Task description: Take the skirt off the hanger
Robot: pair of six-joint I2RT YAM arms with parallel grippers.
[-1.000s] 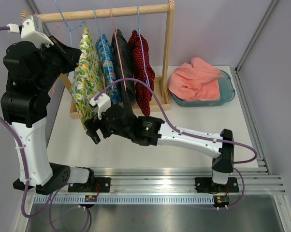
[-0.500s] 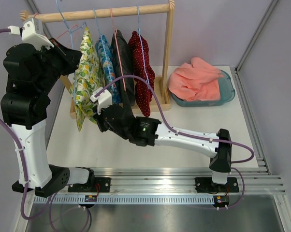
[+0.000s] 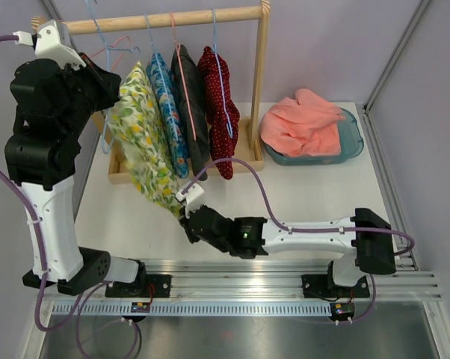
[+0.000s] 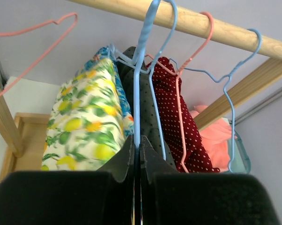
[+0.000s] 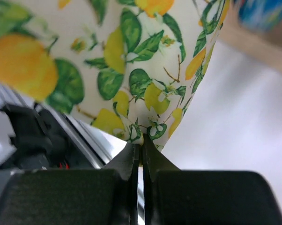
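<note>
- Since the earlier frame, the right claw has been drawn back from the rack toward the near edge of the table. Its jaws, then apart, have been brought together.
- The right claw is now clamped on the lower hem of the skirt, a pale one printed with lemons and green leaves.
- The skirt has been pulled out with it. Where it hung straight before, it is now off the hanger and trails slantwise from the claw.
- The left claw is held high at the left end of the rack. Its jaws are pressed together on the wire of the blue hanger that carried the skirt.
- The hook of that hanger is seen over the wooden rail.
- Three more garments are hung on the rail to the right of the skirt: a blue patterned garment, a dark garment and a red dotted garment.
- A bare pink hanger is seen to the left of the skirt.
- Right of the rack, a blue tub is set on the table, and a pink cloth is heaped in it.
</note>
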